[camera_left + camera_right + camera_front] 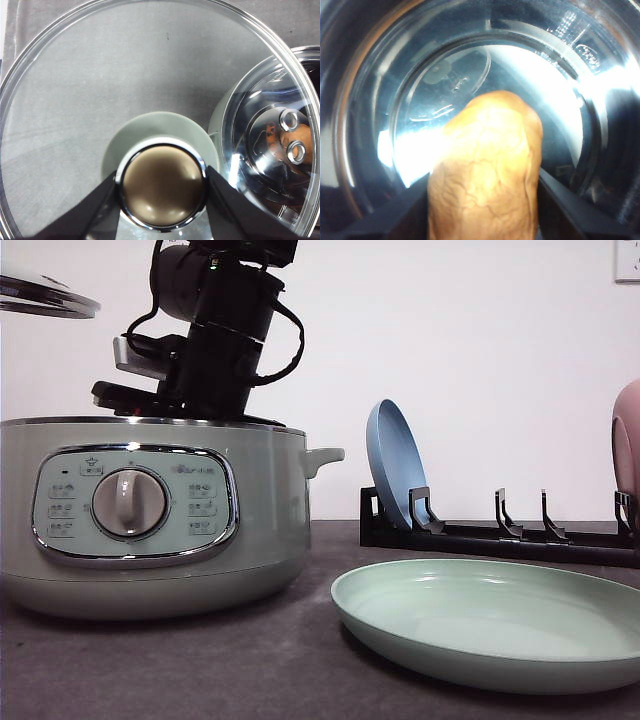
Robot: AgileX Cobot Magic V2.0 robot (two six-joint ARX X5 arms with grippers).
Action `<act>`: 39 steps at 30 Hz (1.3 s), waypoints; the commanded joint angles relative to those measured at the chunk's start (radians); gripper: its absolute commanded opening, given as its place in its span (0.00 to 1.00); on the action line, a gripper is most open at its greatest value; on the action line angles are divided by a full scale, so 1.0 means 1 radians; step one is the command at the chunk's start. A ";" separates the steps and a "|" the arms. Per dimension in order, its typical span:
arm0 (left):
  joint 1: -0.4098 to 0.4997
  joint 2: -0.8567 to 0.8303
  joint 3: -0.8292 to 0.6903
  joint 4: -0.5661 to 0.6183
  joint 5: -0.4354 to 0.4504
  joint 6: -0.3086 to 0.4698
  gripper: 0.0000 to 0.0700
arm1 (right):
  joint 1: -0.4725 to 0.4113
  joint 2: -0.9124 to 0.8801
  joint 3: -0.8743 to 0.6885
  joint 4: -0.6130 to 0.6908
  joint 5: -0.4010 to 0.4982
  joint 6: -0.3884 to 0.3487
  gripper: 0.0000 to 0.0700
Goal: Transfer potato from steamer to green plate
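Front view set low at table height, facing forward, close to the steamer (150,515). Left wrist view is aimed down through the lifted lid (150,75); right wrist view is held inside the pot — potato (487,170) shared by both.

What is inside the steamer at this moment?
Inside the steamer lies the potato, with the right gripper around it. The pot floor under the potato is bare.

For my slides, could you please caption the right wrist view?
Right gripper closed around the potato inside the steamer's shiny inner pot.
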 commanded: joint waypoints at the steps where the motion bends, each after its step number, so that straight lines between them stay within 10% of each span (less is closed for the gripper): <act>1: 0.001 -0.005 0.032 0.021 -0.003 0.008 0.00 | 0.009 -0.003 0.070 -0.002 0.000 -0.006 0.28; 22: 0.001 -0.006 0.032 0.021 0.048 0.009 0.00 | -0.119 -0.366 0.314 -0.350 0.050 -0.072 0.28; 39: -0.062 -0.006 0.032 0.040 0.139 0.009 0.00 | -0.214 -1.034 -0.534 -0.152 0.026 -0.091 0.28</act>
